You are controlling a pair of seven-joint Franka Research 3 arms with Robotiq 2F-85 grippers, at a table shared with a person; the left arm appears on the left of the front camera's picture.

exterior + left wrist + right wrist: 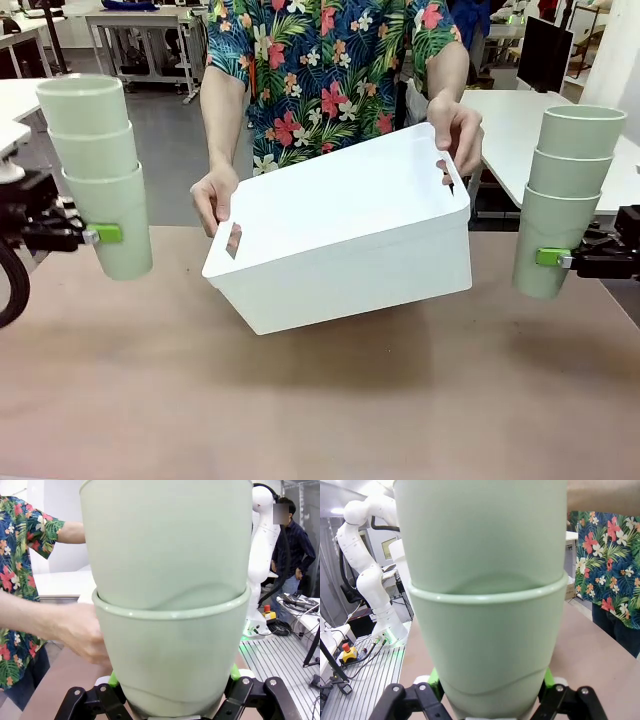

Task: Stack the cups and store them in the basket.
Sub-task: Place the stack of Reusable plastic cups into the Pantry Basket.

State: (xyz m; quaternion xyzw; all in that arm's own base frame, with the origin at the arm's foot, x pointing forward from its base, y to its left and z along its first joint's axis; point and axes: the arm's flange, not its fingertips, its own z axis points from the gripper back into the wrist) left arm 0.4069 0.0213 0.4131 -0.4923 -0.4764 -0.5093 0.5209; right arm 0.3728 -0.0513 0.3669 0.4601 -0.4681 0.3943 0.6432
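My left gripper [100, 234] clamps the left stack of cups [98, 165] and my right gripper [550, 257] the right stack [568, 195], both upright, with the person's tilted basket [370, 275] midway between them.

A floral shirt [330, 70] shows beyond the brown table [320, 420], with perhaps a dark monitor [545, 52].

A: Where's the white rectangular plastic basket [350, 240]?
B: Mid-scene, tilted over the brown counter [320, 410]. The person's hands [213, 197] are at its two ends, and the person stands behind it.
A: And the pale green tapered plastic cups [100, 150]?
B: Two nested stacks of three. One is far left in the left pincer [100, 234], one far right in the right pincer [548, 257], both flanking the basket.
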